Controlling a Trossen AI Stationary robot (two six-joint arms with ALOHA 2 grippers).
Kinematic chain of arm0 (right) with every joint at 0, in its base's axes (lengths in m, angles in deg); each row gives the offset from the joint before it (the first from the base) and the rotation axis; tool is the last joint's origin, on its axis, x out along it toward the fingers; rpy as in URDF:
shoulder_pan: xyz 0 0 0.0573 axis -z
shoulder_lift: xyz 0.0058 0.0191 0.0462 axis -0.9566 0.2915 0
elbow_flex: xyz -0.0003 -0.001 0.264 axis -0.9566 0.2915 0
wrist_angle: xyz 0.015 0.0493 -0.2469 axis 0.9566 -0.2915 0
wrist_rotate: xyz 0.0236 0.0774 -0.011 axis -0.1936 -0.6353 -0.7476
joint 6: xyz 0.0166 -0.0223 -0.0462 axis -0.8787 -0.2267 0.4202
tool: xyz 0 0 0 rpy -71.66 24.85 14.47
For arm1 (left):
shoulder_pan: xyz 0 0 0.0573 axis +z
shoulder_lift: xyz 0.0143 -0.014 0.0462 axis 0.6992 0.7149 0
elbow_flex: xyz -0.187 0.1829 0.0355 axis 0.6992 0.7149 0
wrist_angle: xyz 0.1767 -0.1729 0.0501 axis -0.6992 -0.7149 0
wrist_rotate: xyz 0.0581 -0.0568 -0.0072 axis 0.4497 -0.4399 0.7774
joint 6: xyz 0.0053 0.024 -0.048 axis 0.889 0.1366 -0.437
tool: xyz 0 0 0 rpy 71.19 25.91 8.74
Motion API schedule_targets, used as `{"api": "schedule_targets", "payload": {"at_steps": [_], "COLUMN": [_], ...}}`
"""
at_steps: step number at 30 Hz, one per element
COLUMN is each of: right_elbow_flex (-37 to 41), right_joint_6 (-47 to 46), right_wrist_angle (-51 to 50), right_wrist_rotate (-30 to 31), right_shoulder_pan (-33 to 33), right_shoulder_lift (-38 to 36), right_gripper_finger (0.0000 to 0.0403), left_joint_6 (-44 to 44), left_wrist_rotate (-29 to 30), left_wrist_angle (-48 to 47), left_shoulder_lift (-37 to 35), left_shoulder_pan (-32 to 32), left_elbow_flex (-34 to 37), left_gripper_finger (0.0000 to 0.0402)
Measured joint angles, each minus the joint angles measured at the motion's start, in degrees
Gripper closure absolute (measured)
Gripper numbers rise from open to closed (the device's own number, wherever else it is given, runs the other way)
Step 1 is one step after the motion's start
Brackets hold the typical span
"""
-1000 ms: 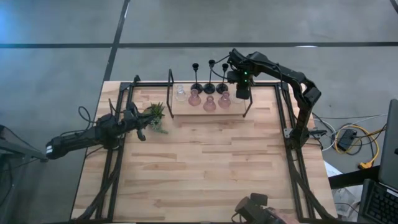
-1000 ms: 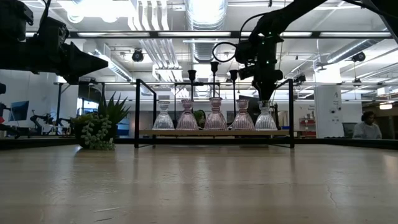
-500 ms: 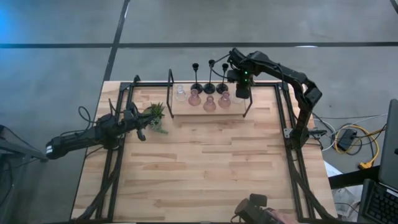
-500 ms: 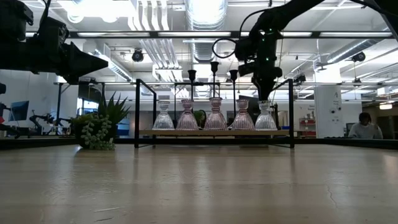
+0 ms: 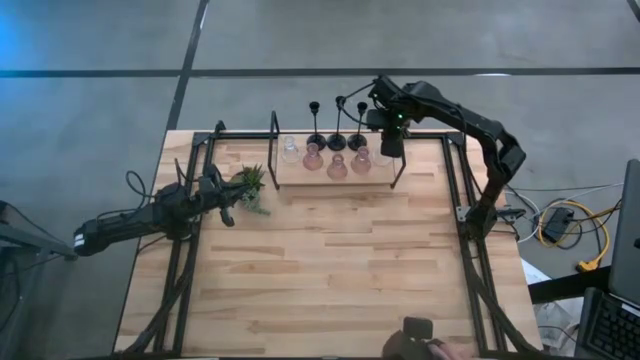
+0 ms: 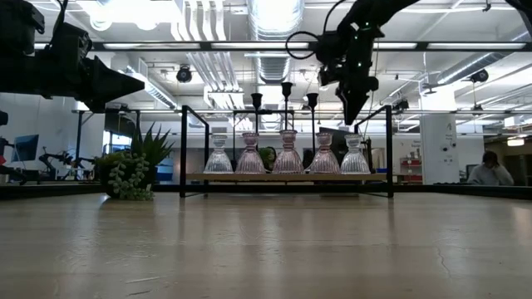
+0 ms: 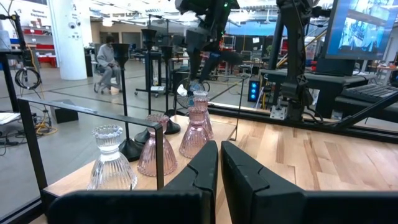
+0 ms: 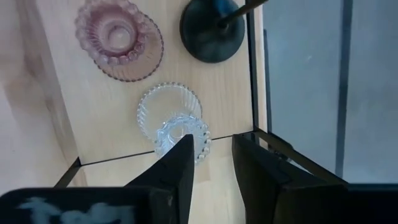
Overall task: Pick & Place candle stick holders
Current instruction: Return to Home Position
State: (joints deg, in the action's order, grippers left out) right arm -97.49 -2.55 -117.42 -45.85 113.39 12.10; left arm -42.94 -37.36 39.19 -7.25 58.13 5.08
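Note:
Five squat glass holders stand by their bases in a row on a small wooden shelf (image 5: 340, 178) inside a black frame at the table's far side: clear (image 5: 290, 152), three pink (image 5: 337, 167), and clear (image 6: 355, 156) at the right end. Three black stemmed holders (image 5: 338, 138) stand behind them. My right gripper (image 6: 349, 119) hangs pointing down just above the right-end clear holder (image 8: 171, 121), open and empty. My left gripper (image 5: 227, 212) is shut and empty near the table's left edge, beside the green plant (image 5: 250, 185).
The shelf's black frame posts (image 6: 389, 149) and top bar stand close around my right gripper. The black stemmed holder's round base (image 8: 212, 28) is right beside the clear holder. A person's hand with a dark object (image 5: 420, 345) shows at the table's near edge.
My right gripper has risen from the top of the right-end clear holder and now hangs clear above it. The holder has stayed in its place on the shelf.

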Motion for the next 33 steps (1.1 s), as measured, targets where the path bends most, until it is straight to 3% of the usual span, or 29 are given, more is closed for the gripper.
{"api": "schedule_targets", "payload": {"at_steps": [8,17,24,33], "right_elbow_flex": [0.00,3.64,15.40,36.79], "right_joint_6": [-2.04,-14.81,-24.97,-30.98], "right_wrist_angle": [-0.42,1.98,16.51,40.28], "right_wrist_rotate": [0.32,-4.47,-4.43,-4.90], "right_shoulder_pan": [-4.29,-17.44,-28.45,-37.04], "right_shoulder_lift": [-6.94,-18.40,-27.35,-38.74], "right_gripper_finger": [0.0313,0.0341,0.0356,0.0388], "left_joint_6": [0.01,0.00,0.01,0.00], "left_wrist_rotate": [-0.02,0.00,0.00,0.00], "left_wrist_angle": [0.00,0.00,0.00,0.00], "left_shoulder_lift": [0.00,0.00,0.00,0.00], "left_shoulder_pan": [-0.02,-0.02,0.00,0.00], "left_elbow_flex": [0.00,0.00,0.00,0.00], "left_gripper_finger": [0.0376,0.0376,0.0376,0.0376]}}
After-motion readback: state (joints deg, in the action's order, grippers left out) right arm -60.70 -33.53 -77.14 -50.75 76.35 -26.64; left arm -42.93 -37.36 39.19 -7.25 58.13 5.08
